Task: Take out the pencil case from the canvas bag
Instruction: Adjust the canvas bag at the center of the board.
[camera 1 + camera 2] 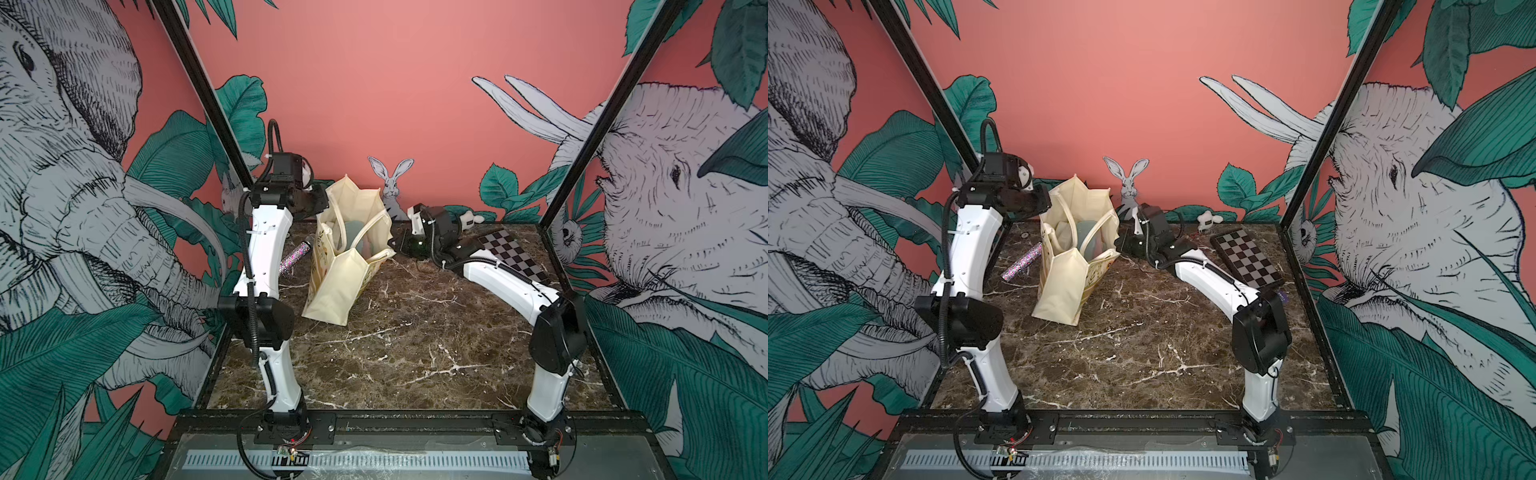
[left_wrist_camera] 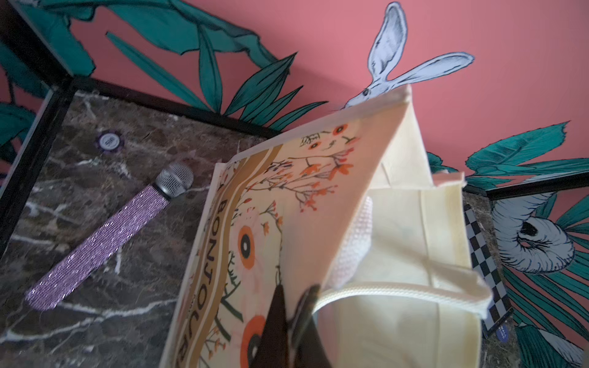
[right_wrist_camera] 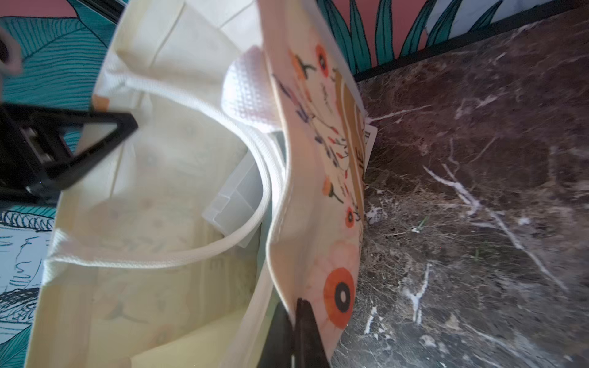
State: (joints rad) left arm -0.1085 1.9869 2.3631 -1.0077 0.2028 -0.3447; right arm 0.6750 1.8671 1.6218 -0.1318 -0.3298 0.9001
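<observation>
Across the near half of the brown, white-veined marble table (image 1: pixel 415 332), only the two white arms reach back toward the work. Further in stands the tall cream canvas bag (image 1: pixel 332 286), floral-printed with mustard stripes, leaning a little and gaping at the top. The left claw (image 2: pixel 293 306) is clenched on the rim of one printed face. The right claw (image 3: pixel 291 315) is pinched on the rim of the opposite printed face, so the mouth is spread between them.

Down inside lie a white, bumpy-textured soft item (image 2: pixel 350 248), a translucent plastic box (image 3: pixel 236 197) and a rounded grey-blue shape (image 1: pixel 353 237). The pencil case is not out on the table, and I judge it to be among these (the white one looks likeliest, though I cannot tell). A cream loop handle (image 3: pixel 255 153) droops across the opening.

Beyond the bag, on the left claw's side, lies a purple glitter microphone (image 2: pixel 105 235), and further back a purple poker chip (image 2: pixel 108 141). On the right side is a black-and-white folding chessboard (image 1: pixel 511 255).

Both claws are busy, so reaching in means one must let go, and the limp canvas may then fold shut. Thin fabric can slip from a pinch. Pulling sideways could topple the tall bag. The drooping handle may snag a claw, and the wrong item could be lifted.
</observation>
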